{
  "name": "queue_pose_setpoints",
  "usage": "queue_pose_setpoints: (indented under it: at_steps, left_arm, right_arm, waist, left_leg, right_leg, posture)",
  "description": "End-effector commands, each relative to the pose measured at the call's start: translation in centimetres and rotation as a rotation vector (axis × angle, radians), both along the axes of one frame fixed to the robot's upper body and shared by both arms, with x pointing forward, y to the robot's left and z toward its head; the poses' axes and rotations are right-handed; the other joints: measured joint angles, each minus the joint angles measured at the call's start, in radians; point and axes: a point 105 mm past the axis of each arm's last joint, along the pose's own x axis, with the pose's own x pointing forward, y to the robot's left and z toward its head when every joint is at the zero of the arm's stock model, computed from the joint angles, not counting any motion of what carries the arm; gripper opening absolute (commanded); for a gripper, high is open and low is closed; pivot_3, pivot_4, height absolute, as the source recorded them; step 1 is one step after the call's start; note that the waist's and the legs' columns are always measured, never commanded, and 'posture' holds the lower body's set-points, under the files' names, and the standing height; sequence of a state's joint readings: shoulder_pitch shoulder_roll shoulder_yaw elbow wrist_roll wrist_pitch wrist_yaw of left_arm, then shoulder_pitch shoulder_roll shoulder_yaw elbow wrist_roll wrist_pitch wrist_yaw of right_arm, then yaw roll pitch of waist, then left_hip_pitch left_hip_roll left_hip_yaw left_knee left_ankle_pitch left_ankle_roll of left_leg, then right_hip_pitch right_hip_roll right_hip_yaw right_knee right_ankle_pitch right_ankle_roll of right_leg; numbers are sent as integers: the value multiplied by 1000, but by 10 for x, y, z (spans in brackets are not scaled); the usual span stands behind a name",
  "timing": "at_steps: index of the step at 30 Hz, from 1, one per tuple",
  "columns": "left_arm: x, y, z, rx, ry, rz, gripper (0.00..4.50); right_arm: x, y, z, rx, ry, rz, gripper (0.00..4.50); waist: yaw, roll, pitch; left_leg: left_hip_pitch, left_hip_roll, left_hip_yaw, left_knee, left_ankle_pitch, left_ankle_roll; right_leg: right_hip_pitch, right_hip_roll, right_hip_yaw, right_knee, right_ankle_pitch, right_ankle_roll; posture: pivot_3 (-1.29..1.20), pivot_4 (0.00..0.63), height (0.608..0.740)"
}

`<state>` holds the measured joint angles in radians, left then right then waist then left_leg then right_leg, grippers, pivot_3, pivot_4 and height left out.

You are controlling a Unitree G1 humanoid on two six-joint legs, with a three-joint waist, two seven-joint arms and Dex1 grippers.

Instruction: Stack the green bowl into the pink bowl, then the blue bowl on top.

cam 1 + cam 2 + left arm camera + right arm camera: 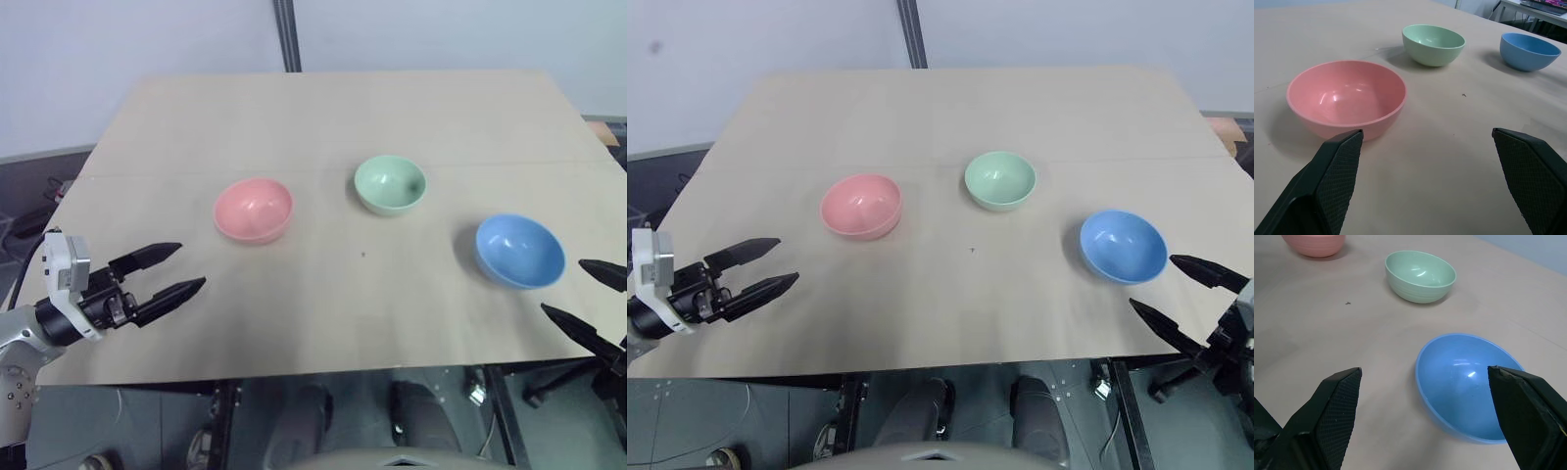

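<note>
Left eye view: bowls unstacked (separate).

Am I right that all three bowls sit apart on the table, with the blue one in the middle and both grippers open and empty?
Not quite: the green bowl is in the middle, between the pink bowl and the blue bowl, as the left eye view shows. The rest holds: all three sit apart on the table, and the left gripper and right gripper are open and empty.

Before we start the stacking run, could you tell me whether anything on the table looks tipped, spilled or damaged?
Nothing stands out. The pink bowl, green bowl and blue bowl sit upright, apart and empty on the table. Both the left gripper and right gripper are open, holding nothing.
</note>
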<state>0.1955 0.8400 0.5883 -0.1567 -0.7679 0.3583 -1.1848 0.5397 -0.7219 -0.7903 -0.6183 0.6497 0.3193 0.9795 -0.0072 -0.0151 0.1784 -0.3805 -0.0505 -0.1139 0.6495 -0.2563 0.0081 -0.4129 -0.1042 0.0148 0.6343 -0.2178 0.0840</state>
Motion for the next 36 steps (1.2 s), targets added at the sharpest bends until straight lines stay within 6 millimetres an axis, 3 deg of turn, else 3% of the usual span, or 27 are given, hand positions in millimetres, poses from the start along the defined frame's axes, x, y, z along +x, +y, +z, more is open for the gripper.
queue_pose_setpoints:
  at_steps: [1, 13, 16, 20, 24, 27, 30, 36]
  left_arm:
    - [0, -3, 15, 29, -58, -11, 4485]
    - [20, -19, 22, 72, -122, 15, 4485]
    - [35, -27, 17, 254, -136, 85, 4485]
    - [52, -56, 13, 615, -173, -26, 4485]
    - [74, -63, 0, 865, -225, -29, 4485]
    - [83, -75, -13, 960, -214, -88, 4485]
    - [92, -79, -17, 992, -215, -98, 3657]
    - [105, -85, -15, 989, -218, -110, 790]
  right_arm:
    - [3, 4, 9, -6, -42, 25, 4307]
    - [26, 31, 10, 17, -83, 99, 4307]
    - [32, 54, 8, 22, -90, 184, 4307]
    - [36, 105, 5, -8, -101, 404, 4307]
    - [44, 129, 8, -2, -140, 474, 4307]
    - [47, 137, 11, 0, -161, 490, 4307]
    - [47, 139, 13, -3, -169, 485, 4500]
    - [46, 136, 17, -8, -181, 440, 4500]
  waist:
    - [0, 0, 0]
    - [0, 0, 0]
    - [-1, -1, 0]
    - [-3, -3, 1]
    - [-3, -1, 3]
    - [-4, -2, 3]
    - [-3, -2, 3]
    - [-4, -2, 3]
  left_leg:
    - [0, 0, 0, 0, 0, 0]
    - [0, 0, 0, 0, 0, 0]
    - [0, 0, 0, 0, 0, 0]
    - [0, 0, 0, -1, 0, 0]
    - [1, 0, 0, 0, 0, 0]
    - [-1, -2, 0, 0, 0, -1]
    - [-4, -3, -1, 0, 0, -1]
    - [-5, -3, -1, 0, 0, -1]
  right_leg:
    - [0, 0, 0, 0, 0, 0]
    - [0, 0, 0, -1, 1, 0]
    - [0, 0, 0, -1, 2, 0]
    - [0, 0, 0, -1, 3, 2]
    - [1, 3, 0, -2, 5, 2]
    - [-1, 3, 0, -3, 5, 2]
    - [-2, 3, 0, -5, 5, 2]
    - [-3, 3, -1, -6, 5, 2]
  posture:
    - [0, 150, 740]
    - [0, 150, 740]
    - [0, 150, 740]
    - [0, 150, 740]
    - [0, 150, 740]
    - [0, 150, 740]
    - [0, 150, 740]
    - [0, 150, 740]
